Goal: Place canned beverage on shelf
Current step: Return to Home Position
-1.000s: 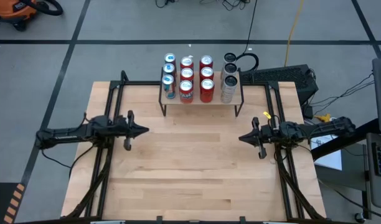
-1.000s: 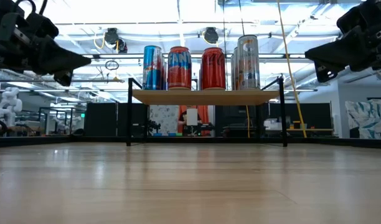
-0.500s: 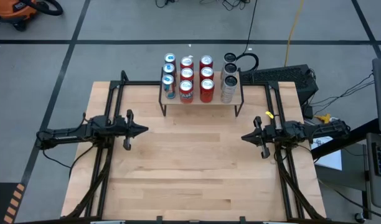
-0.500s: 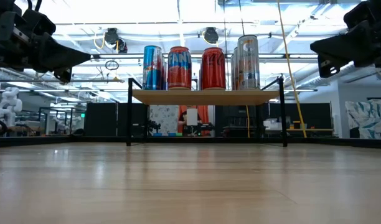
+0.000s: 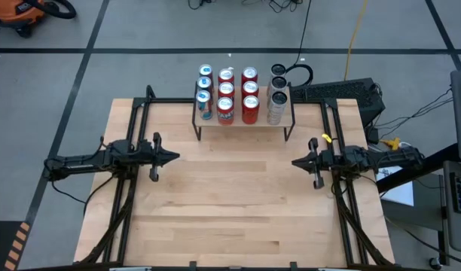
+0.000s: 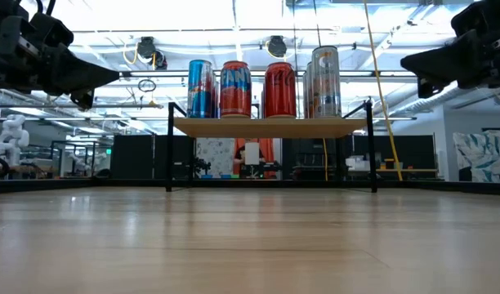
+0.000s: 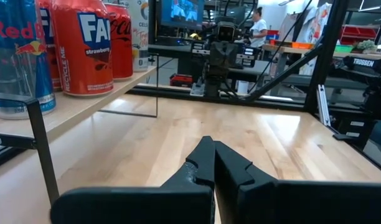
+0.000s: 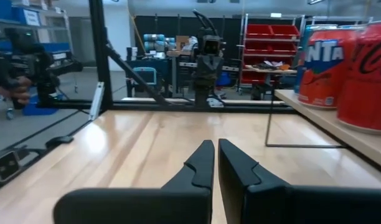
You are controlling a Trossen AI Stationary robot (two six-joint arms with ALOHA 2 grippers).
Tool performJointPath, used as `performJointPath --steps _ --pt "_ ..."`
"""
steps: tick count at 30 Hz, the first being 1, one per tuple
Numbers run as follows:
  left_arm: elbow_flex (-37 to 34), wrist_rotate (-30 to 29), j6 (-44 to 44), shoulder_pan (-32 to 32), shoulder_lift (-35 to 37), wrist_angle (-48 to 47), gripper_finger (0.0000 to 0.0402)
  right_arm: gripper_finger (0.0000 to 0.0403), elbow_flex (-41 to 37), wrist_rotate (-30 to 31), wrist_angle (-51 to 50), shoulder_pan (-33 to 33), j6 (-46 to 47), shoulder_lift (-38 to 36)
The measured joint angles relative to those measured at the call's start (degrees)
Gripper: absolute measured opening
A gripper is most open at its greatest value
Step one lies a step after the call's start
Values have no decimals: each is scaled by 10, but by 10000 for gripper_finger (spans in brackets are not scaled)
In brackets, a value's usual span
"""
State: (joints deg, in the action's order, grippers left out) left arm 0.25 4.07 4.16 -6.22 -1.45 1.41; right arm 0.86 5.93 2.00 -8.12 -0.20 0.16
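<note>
Shelf [image 6: 270, 126] of light wood on black legs stands at the far edge of the table [image 5: 230, 211], midway between the 2 arms. It holds 4 columns, each 3 deep and all upright. The blue cans [image 5: 205, 93] are at the left end, the orange cans [image 5: 225, 95] come next, then the red cans [image 5: 250, 93], and the silver cans [image 5: 277, 92] are at the right end (the columns sit close together, nearly filling the top). The left gripper [image 5: 173, 157] hovers over the table's left side and points toward the middle. Its fingers [image 7: 200, 165] are pressed together on nothing. The right gripper [image 5: 295, 162] faces it from the right side, well apart from it, and its fingers [image 8: 200, 163] are likewise clenched and empty. From table height both grippers hang at about the level of the cans, clear of the shelf, 1 on either side.
</note>
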Motion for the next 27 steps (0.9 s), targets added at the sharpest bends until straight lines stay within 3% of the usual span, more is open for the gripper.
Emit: performJointPath --steps 27 --pt "0 4 0 0 0 1 0 0 0 -45 20 27 31 0"
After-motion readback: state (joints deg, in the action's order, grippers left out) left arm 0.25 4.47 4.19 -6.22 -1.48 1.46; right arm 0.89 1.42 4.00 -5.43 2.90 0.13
